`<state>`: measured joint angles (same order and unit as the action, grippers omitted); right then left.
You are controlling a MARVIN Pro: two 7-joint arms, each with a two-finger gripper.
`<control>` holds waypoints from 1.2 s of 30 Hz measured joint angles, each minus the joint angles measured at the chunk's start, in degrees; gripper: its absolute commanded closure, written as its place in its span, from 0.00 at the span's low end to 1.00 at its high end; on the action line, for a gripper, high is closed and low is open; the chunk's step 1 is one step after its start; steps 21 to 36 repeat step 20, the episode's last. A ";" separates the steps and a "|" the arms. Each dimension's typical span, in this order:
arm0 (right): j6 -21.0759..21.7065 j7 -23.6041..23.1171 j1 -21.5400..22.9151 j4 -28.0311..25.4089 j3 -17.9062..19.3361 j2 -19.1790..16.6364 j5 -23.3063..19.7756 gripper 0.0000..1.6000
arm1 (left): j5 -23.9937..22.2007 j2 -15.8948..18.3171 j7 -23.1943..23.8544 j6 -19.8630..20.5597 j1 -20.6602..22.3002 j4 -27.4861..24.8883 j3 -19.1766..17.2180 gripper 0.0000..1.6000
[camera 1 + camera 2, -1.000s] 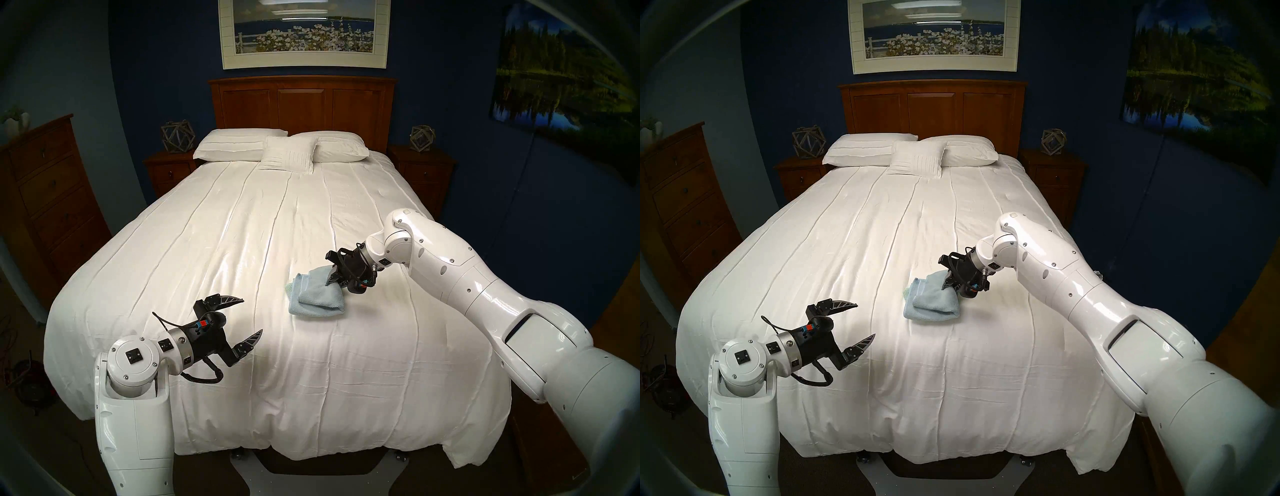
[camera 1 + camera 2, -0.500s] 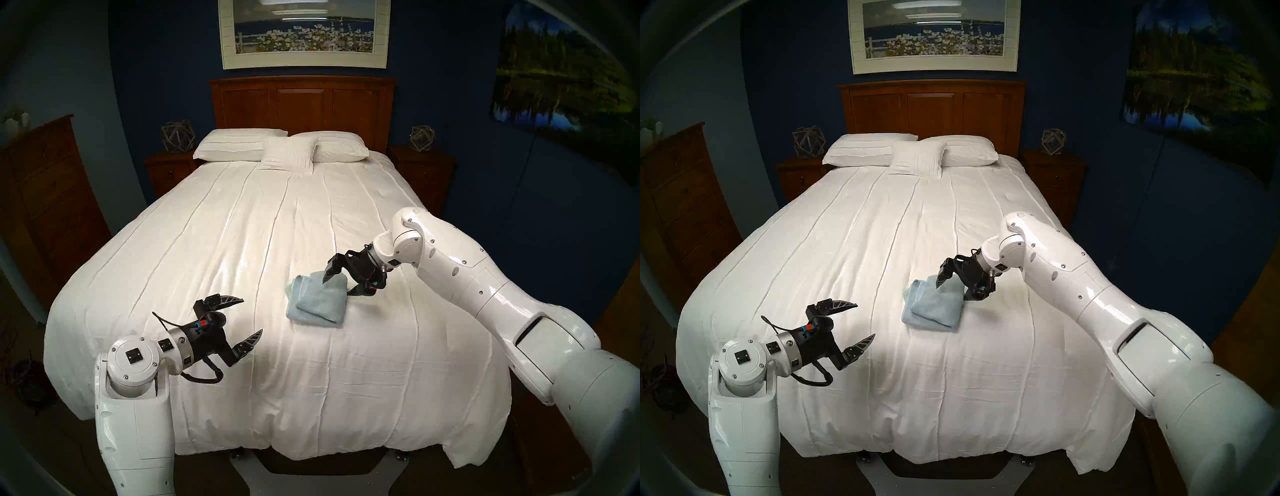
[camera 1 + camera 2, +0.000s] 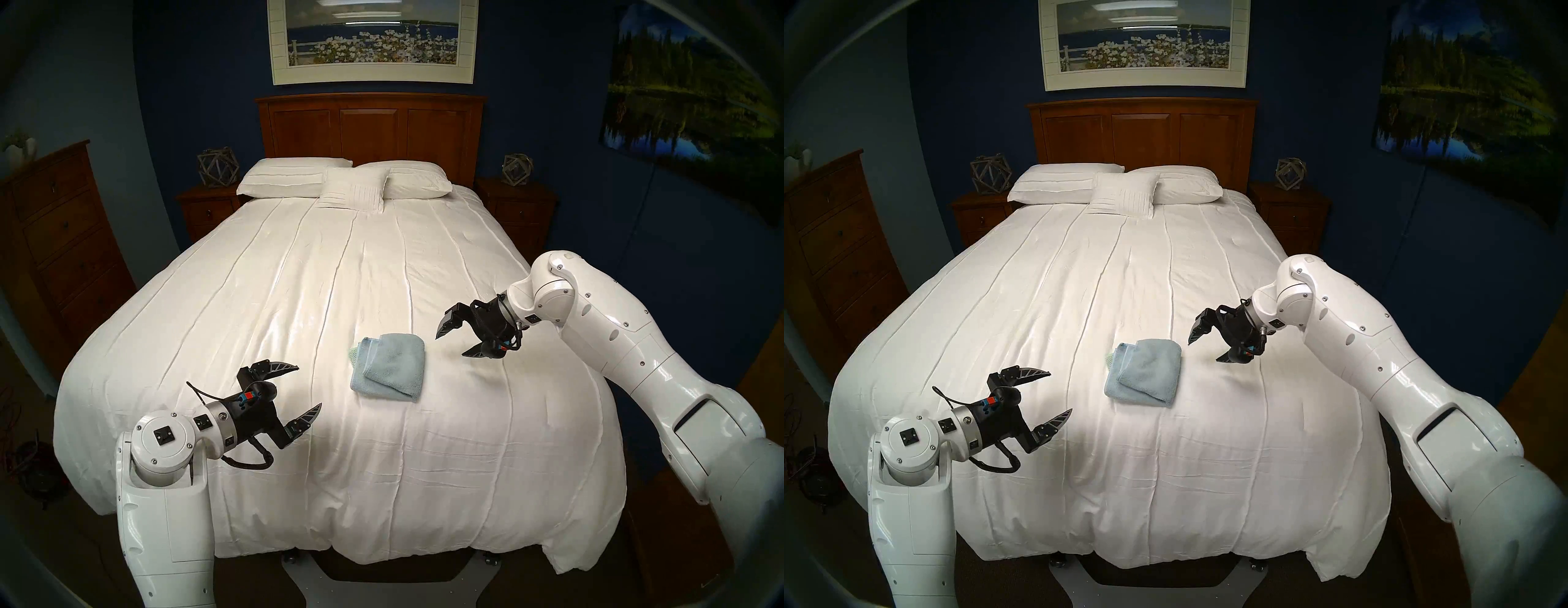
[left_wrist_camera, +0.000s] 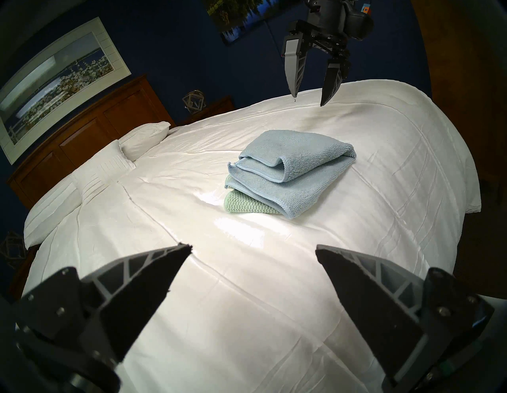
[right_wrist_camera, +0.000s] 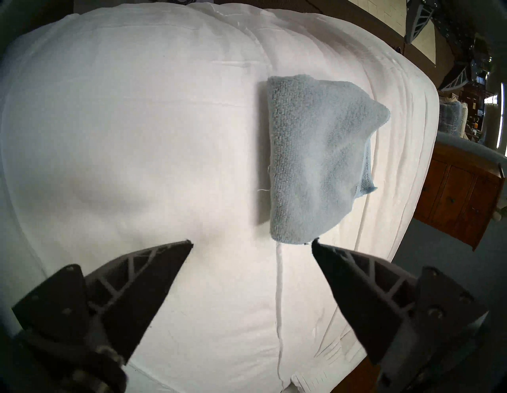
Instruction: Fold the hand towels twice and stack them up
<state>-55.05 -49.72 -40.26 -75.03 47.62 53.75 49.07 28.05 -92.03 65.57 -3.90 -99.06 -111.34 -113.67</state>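
Note:
A folded light blue terry towel lies on the white bedspread. Under it lies the folded mint green waffle towel, of which only an edge shows at the stack's left. My right gripper is open and empty, hanging just right of the stack, above the bed. My left gripper is open and empty, low at the front left, apart from the towels.
Three white pillows lie at the wooden headboard. Nightstands flank the bed. A tall wooden dresser stands at the left. The bed's front edge drops off near my base.
My right gripper let go of the blue towel's top fold, opened, and drew back to the right and up. The towel settled flat on the stack. The left arm has not moved.

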 measured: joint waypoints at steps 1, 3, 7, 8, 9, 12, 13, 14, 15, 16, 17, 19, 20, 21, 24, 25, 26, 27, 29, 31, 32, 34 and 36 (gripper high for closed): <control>0.00 0.01 -0.42 -0.87 0.20 -0.74 -0.45 0.00 | 0.01 -0.02 0.03 -0.01 0.02 0.02 -0.02 0.00; 0.00 0.01 -1.24 -2.35 0.59 -2.01 -1.23 0.00 | 0.03 -0.05 0.09 -0.02 0.06 0.04 -0.05 0.00; -0.01 0.04 -3.44 -5.88 1.53 -4.96 -3.42 0.00 | 0.07 -0.13 0.19 -0.06 0.15 0.07 -0.14 0.00; -0.01 0.04 -3.79 -6.44 1.68 -5.42 -3.83 0.00 | 0.07 -0.14 0.21 -0.07 0.16 0.07 -0.15 0.00; -0.01 0.04 -4.27 -7.23 1.88 -6.09 -4.38 0.00 | 0.08 -0.16 0.24 -0.09 0.18 0.07 -0.17 0.00; -0.01 0.04 -5.80 -9.75 2.52 -8.18 -6.24 0.00 | 0.11 -0.22 0.33 -0.14 0.23 0.08 -0.21 0.00; -0.01 0.03 -6.30 -10.62 2.74 -8.89 -6.90 0.00 | 0.12 -0.24 0.36 -0.15 0.24 0.08 -0.23 0.00; -0.01 0.03 -6.79 -11.47 2.97 -9.59 -7.61 0.00 | 0.13 -0.26 0.38 -0.17 0.26 0.08 -0.25 0.00; -0.01 0.01 -7.37 -12.53 3.24 -10.44 -8.41 0.00 | 0.14 -0.29 0.42 -0.20 0.28 0.08 -0.27 0.00; -0.01 0.00 -7.86 -13.41 3.46 -11.17 -9.11 0.00 | 0.15 -0.31 0.45 -0.22 0.29 0.08 -0.28 0.00; -0.01 -0.02 -8.34 -14.28 3.68 -11.88 -9.79 0.00 | 0.16 -0.33 0.48 -0.24 0.30 0.08 -0.31 0.00; -0.01 -0.05 -9.09 -15.62 4.04 -13.00 -10.92 0.00 | 0.18 -0.37 0.53 -0.27 0.31 0.08 -0.34 0.00; 0.02 -0.08 -9.58 -16.55 4.26 -13.75 -11.67 0.00 | 0.20 -0.40 0.55 -0.29 0.32 0.08 -0.36 0.00; 0.02 -0.08 -9.58 -16.55 4.26 -13.75 -11.67 0.00 | 0.20 -0.40 0.55 -0.29 0.32 0.08 -0.36 0.00; 0.02 -0.08 -9.58 -16.55 4.26 -13.75 -11.67 0.00 | 0.20 -0.40 0.55 -0.29 0.32 0.08 -0.36 0.00; 0.02 -0.08 -9.58 -16.55 4.26 -13.75 -11.67 0.00 | 0.20 -0.40 0.55 -0.29 0.32 0.08 -0.36 0.00; 0.02 -0.08 -9.58 -16.55 4.26 -13.75 -11.67 0.00 | 0.20 -0.40 0.55 -0.29 0.32 0.08 -0.36 0.00; 0.02 -0.08 -9.58 -16.55 4.26 -13.75 -11.67 0.00 | 0.20 -0.40 0.55 -0.29 0.32 0.08 -0.36 0.00; 0.02 -0.08 -9.58 -16.55 4.26 -13.75 -11.67 0.00 | 0.20 -0.40 0.55 -0.29 0.32 0.08 -0.36 0.00; 0.02 -0.08 -9.58 -16.55 4.26 -13.75 -11.67 0.00 | 0.20 -0.40 0.55 -0.29 0.32 0.08 -0.36 0.00; 0.02 -0.08 -9.58 -16.55 4.26 -13.75 -11.67 0.00 | 0.20 -0.40 0.55 -0.29 0.32 0.08 -0.36 0.00; 0.02 -0.08 -9.58 -16.55 4.26 -13.75 -11.67 0.00 | 0.20 -0.40 0.55 -0.29 0.32 0.08 -0.36 0.00; 0.02 -0.08 -9.58 -16.55 4.26 -13.75 -11.67 0.00 | 0.20 -0.40 0.55 -0.29 0.32 0.08 -0.36 0.00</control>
